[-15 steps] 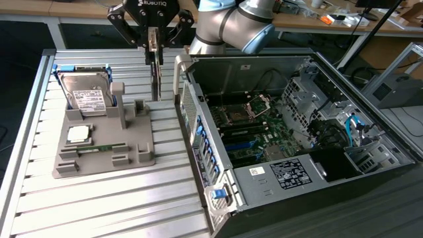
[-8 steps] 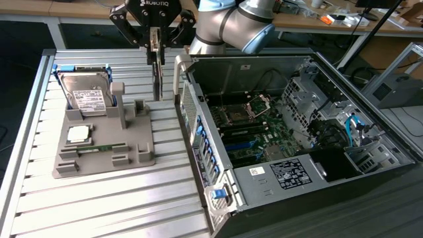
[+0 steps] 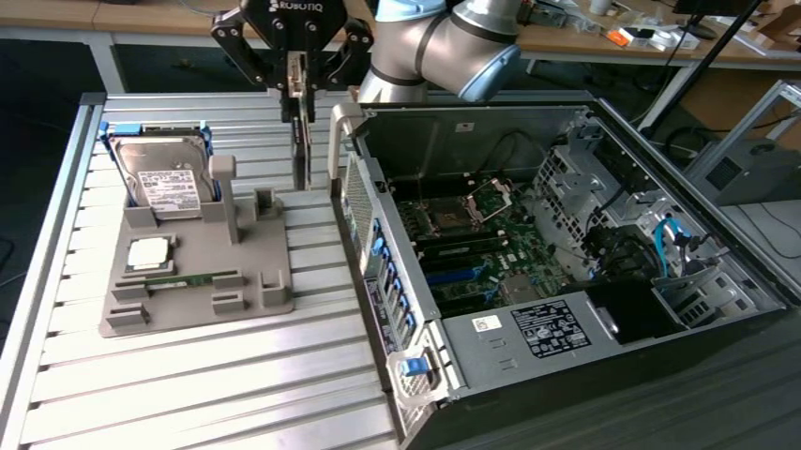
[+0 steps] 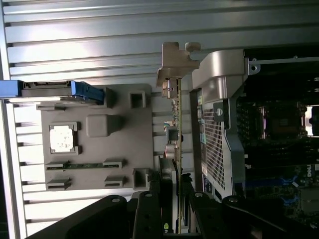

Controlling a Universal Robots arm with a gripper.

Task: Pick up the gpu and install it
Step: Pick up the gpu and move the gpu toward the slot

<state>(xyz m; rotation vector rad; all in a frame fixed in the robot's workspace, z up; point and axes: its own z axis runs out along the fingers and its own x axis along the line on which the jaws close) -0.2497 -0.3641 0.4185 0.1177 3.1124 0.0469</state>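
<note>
well to the exterior view's left of the open computer case (image 3: 375,234), the grey holder (image 3: 201,305) on the slatted table (image 3: 188,384) carries a hard drive (image 3: 169,183), a processor (image 3: 150,251) and a memory stick (image 3: 188,278). nearer the case, between the holder and the case's rear wall, the gpu (image 3: 300,145) hangs upright and edge-on, seemingly lifted free of the holder. the gripper (image 3: 298,89) above it is clenched on the card's upper end. by my reading the pick is done and the carry to the case is in hand. inside the case lies the motherboard (image 3: 489,253). installing calls for squaring the card's lower edge to a slot there.
</note>
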